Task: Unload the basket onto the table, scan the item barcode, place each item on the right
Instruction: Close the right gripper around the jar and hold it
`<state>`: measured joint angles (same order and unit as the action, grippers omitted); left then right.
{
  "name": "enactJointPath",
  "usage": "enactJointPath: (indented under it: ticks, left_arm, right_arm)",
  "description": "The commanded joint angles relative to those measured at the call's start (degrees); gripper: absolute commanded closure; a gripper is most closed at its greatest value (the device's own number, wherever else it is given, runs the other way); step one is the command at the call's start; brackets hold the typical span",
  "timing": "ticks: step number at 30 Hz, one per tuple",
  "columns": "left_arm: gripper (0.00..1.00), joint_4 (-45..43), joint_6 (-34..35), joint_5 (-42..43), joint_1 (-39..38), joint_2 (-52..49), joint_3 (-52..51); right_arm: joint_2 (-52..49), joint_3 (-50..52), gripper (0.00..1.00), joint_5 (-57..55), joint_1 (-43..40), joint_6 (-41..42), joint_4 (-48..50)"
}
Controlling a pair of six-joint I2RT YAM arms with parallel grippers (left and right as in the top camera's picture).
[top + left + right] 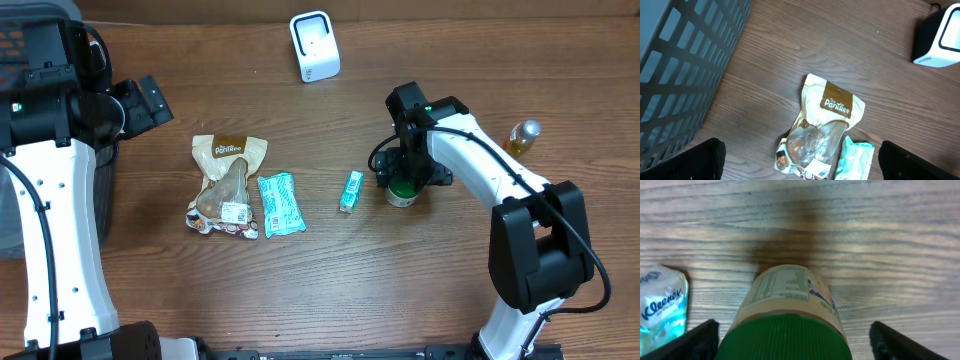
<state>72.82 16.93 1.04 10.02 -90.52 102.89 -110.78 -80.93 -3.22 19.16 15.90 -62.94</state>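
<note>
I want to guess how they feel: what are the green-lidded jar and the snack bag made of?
The jar is probably plastic or glass under a printed label; I can't tell which. Its green lid looks like matte plastic, with fine ridges. The snack bag looks like glossy plastic film: crinkly, with a see-through window.

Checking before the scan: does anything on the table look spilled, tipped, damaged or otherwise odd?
Nothing stands out. The jar stands upright, green lid on, between the open right fingers. The pouch, teal pack and Kleenex pack lie flat and whole; no spill shows on the table.
</note>
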Motion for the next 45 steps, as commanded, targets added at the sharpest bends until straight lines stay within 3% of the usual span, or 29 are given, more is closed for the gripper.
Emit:
enactJointPath:
  ticks: [1,11,30,36,45]
  left_arm:
    - [0.0,0.0,-0.66,0.02,0.02,-0.13,0.35]
    - [0.0,0.0,-0.66,0.0,0.02,-0.13,0.35]
    - [0.0,0.02,-0.66,0.0,0.02,-0.13,0.35]
    - [0.0,0.0,-0.66,0.0,0.02,-0.13,0.35]
    - [0.0,0.0,-0.66,0.0,0.02,-0.13,0.35]
  right_arm:
    - [0.72,0.24,0.09,-0.13,-0.11,5.4,-0.59]
    - [0.5,0.39,0.1,-0.13,-0.02,6.86,-0.57]
    - [0.39,8.17,0.1,-0.15,-0.04,6.78,10.49]
    - [0.42,6.51,0.22,-0.11,-0.04,6.82,9.31]
    - [0.42,3.13,0.21,-0.13,-0.04,6.8,6.67]
